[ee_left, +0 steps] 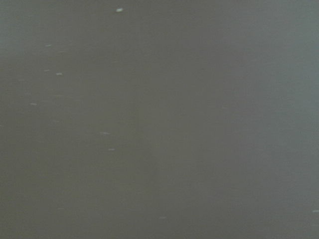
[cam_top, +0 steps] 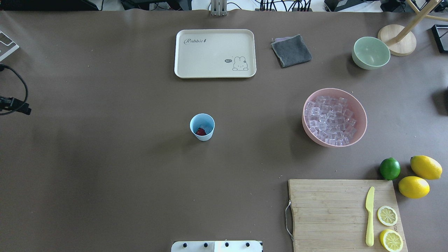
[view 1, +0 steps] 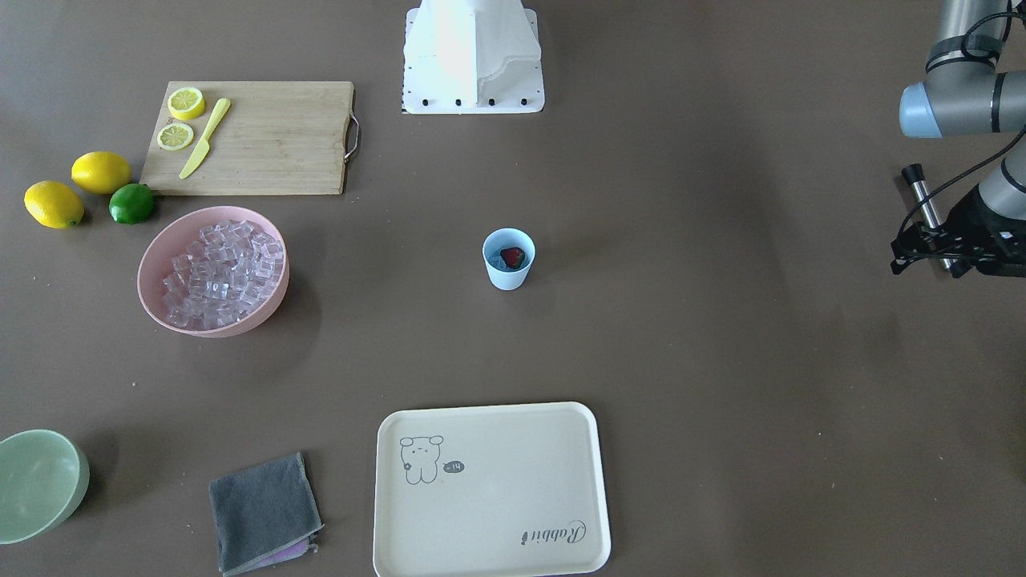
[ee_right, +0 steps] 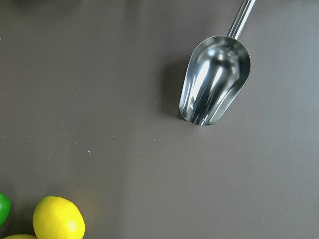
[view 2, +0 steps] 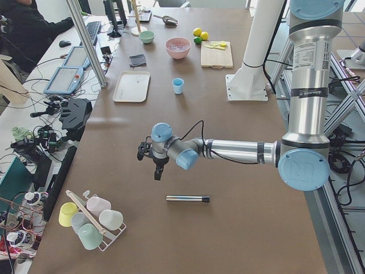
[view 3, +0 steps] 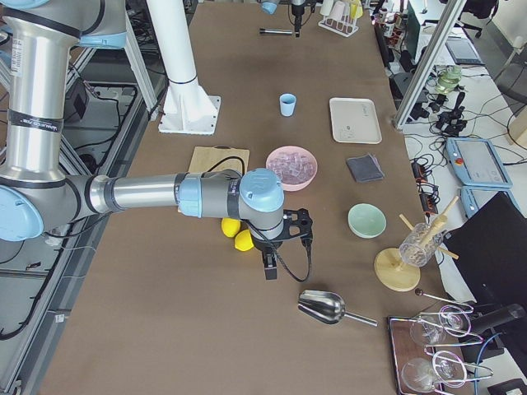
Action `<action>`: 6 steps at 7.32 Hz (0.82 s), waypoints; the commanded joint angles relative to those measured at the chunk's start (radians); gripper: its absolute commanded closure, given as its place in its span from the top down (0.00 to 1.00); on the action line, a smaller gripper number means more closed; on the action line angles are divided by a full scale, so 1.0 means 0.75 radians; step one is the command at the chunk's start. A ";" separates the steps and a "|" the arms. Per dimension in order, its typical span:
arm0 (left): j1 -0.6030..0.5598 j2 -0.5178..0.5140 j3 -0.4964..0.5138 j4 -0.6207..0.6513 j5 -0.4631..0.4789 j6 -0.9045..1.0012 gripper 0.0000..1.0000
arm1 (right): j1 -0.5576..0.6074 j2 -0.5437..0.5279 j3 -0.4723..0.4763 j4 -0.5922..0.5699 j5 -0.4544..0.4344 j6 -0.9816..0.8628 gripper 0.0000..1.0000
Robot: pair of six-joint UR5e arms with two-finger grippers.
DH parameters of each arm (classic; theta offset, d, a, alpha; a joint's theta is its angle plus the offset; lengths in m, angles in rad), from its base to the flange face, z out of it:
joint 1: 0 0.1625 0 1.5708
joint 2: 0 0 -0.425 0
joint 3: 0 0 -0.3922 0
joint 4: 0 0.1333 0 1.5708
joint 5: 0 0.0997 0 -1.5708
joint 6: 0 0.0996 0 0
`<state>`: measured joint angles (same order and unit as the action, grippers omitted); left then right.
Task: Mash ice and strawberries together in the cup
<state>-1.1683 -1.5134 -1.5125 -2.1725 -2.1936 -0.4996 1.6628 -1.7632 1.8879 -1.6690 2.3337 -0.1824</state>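
Standing mid-frame in the front-facing view, the pale blue cup holds a red strawberry. Ice cubes fill the pink bowl at left. At the right edge, the left gripper hangs beside a metal rod. Its jaws are wide open. The right gripper hangs near a steel scoop, its jaws equally open.

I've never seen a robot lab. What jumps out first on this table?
Likely the pink bowl heaped with clear ice on the robot's right side of the table. Next, the small blue cup standing alone mid-table with a red strawberry inside, and the shiny metal scoop lying at the table's right end.
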 commanded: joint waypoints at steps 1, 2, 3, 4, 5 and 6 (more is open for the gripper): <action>-0.052 0.152 0.039 -0.178 -0.018 -0.012 0.98 | 0.000 0.001 0.003 0.000 0.001 0.004 0.99; -0.052 0.187 0.039 -0.281 -0.016 -0.147 0.98 | 0.000 0.001 0.003 0.000 -0.001 0.006 0.99; -0.044 0.220 0.061 -0.351 -0.022 -0.190 0.98 | 0.000 -0.003 0.003 0.000 -0.001 0.006 0.99; -0.040 0.226 0.132 -0.422 -0.023 -0.195 0.98 | 0.000 -0.007 0.001 0.000 0.001 0.006 0.99; -0.032 0.218 0.169 -0.467 -0.012 -0.197 0.98 | 0.000 -0.013 0.005 0.000 0.001 0.004 0.99; -0.019 0.218 0.170 -0.476 -0.012 -0.197 0.98 | 0.002 -0.013 0.005 0.000 0.001 0.004 0.99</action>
<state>-1.1924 -1.3503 -1.4018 -2.5032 -2.2052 -0.6434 1.6631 -1.7712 1.8904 -1.6690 2.3345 -0.1789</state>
